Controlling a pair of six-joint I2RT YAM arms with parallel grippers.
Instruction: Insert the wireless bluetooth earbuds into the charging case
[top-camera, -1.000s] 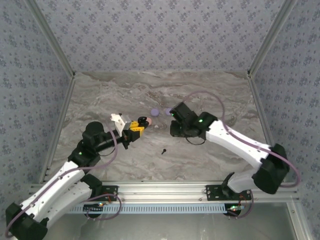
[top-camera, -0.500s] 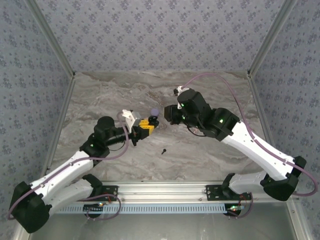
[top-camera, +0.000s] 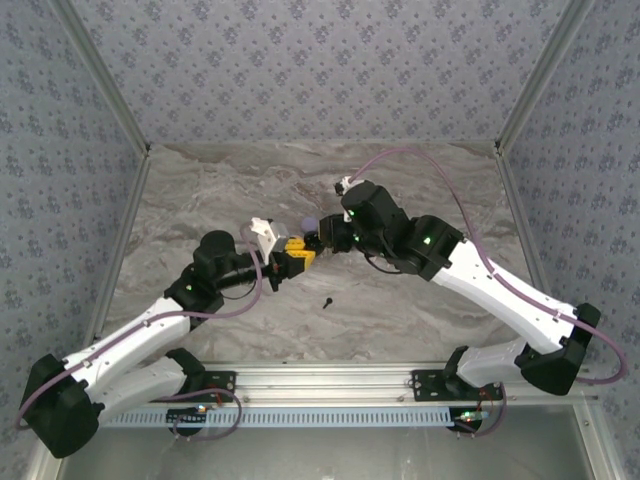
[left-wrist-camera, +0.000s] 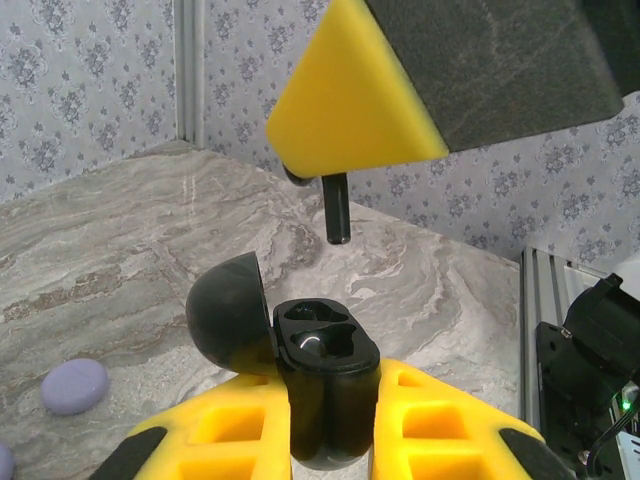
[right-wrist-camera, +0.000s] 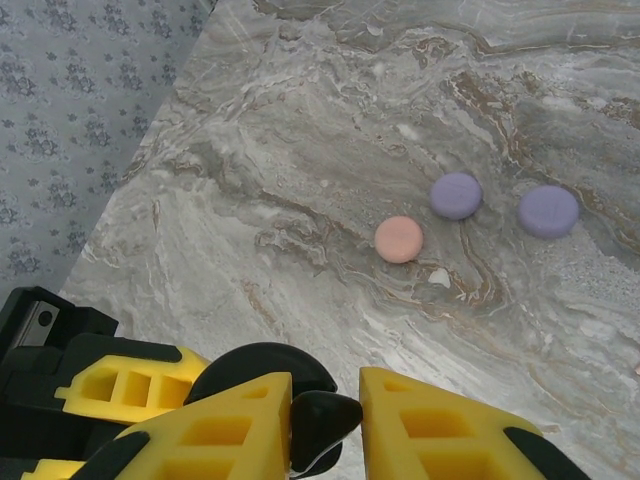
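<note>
**Earbud held over the open case, both grippers clamped**

The right gripper (right-wrist-camera: 325, 396) was closed almost fully on a black earbud (left-wrist-camera: 338, 210). Its yellow fingers pinched the bulb end, so the stem hung free and pointed down. Just below the stem, and not touching it, stood the charging case (left-wrist-camera: 322, 345). The left gripper (left-wrist-camera: 326, 400) was shut on the case's lower body and held it upright. The lid (left-wrist-camera: 225, 312) was swung back to one side, leaving the two sockets open to the earbud above.

The earbud looked tiny, light and rigid, with a smooth, rounded shell. A piece like that would probably twist or slip out of the pads if squeezed hard or nudged sideways against the socket rim. Gripping it by the bulb seemed the right choice, since it left the stem free to enter the socket first. A gentle grip and a straight descent seemed the safest approach.

The case also looked glossy and hard. It was gripped by its flanks, which kept the sockets and the lid clear of the fingers. A downward push on it could still make it slide in that grip.

Further out on the table (right-wrist-camera: 300, 180) lay a pink round case (right-wrist-camera: 399, 239), a purple round case (right-wrist-camera: 455, 195) and a second purple round case (right-wrist-camera: 547, 211), all well apart from the grippers. In the overhead view a loose earbud (top-camera: 327, 301), also black, lay on the table on the near side of the two grippers.
</note>
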